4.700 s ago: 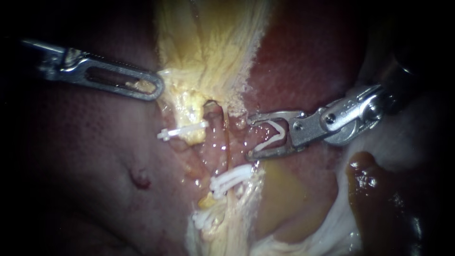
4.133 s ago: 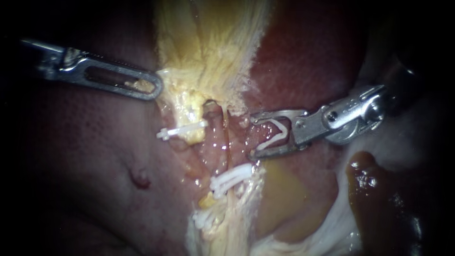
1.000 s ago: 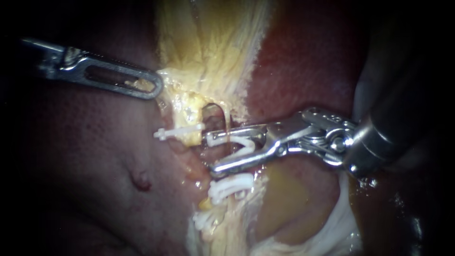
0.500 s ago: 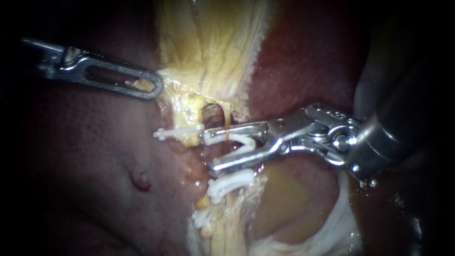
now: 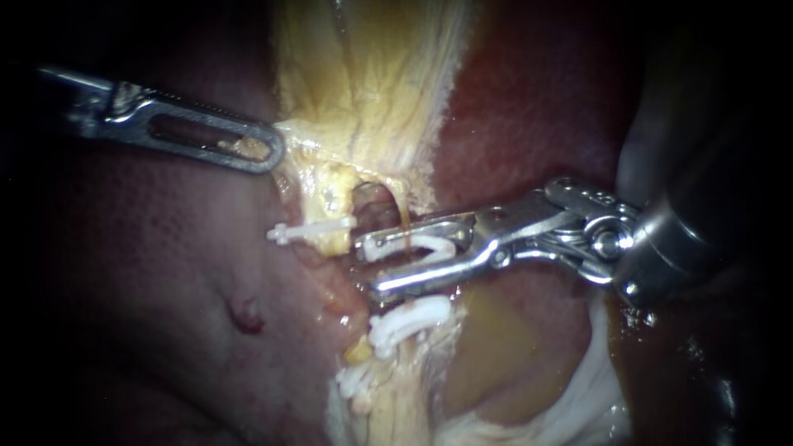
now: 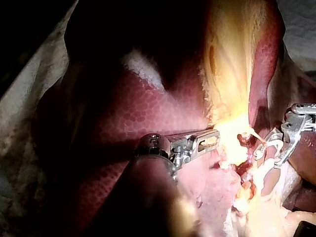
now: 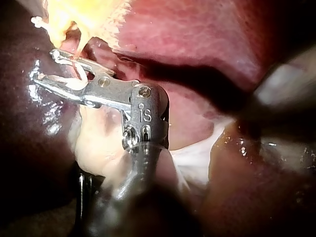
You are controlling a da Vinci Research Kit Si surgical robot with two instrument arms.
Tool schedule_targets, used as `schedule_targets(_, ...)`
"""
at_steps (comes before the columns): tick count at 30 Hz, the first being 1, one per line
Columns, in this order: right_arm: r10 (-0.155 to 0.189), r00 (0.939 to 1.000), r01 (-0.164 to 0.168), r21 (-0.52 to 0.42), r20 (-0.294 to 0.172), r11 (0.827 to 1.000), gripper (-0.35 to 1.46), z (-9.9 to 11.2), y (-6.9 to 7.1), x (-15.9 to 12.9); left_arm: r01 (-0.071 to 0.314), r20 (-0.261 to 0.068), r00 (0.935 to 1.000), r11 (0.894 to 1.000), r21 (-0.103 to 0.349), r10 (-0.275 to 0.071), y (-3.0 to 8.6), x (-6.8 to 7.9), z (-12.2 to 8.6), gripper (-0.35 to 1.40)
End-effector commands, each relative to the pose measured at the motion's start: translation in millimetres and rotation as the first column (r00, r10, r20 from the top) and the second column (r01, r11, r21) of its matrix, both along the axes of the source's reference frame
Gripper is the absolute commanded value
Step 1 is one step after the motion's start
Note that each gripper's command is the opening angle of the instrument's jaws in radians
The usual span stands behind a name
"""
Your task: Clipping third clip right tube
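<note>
My right instrument (image 5: 368,266) comes in from the right and holds a white clip (image 5: 413,248) between its jaws. Jaws and clip straddle the right tube (image 5: 377,202), and only a narrow gap shows between the jaws. The right wrist view shows the same instrument (image 7: 45,66) with its clip (image 7: 74,81) at the tube. My left instrument (image 5: 277,153) lies at the upper left, its slotted jaws shut on the edge of the yellowish tissue (image 5: 363,83). In the left wrist view its jaws (image 6: 215,138) meet that tissue, with my right instrument (image 6: 269,148) beyond.
A white clip (image 5: 310,229) sits on the tube to the left. Two more white clips (image 5: 409,318) (image 5: 355,380) lie lower on the tubes. Dark red liver (image 5: 165,272) surrounds the site, and a yellow-brown bulge (image 5: 496,355) lies under my right instrument.
My right instrument moved left from beside the tube until its jaws and clip straddle it. Over the last half second the jaws narrowed on the clip. My left instrument stayed put.
</note>
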State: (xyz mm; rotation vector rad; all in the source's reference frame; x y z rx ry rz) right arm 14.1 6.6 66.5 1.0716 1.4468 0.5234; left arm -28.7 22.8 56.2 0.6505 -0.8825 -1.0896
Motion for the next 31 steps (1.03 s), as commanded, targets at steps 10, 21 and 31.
schedule_targets(10, -0.001, 0.9994, 0.002, -0.006, 0.035, 1.0, -0.35, 0.0, 0.2, -0.6, 0.0, 0.0, 1.0, 1.0, 0.0, 0.0, 0.0, 0.0, 0.1, -0.35)
schedule_targets(21, -0.06, 0.9941, 0.055, 0.051, 0.091, 0.997, -0.35, -0.2, 0.1, -1.1, 0.0, 0.0, 1.0, 1.0, 0.0, 0.0, 0.0, 0.0, 0.1, -0.35)
schedule_targets(31, -0.06, 0.9941, 0.055, 0.051, 0.091, 0.997, -0.35, 0.0, 0.2, -1.1, 0.0, 0.0, 1.0, 1.0, 0.0, 0.0, 0.0, 0.0, 0.1, -0.35)
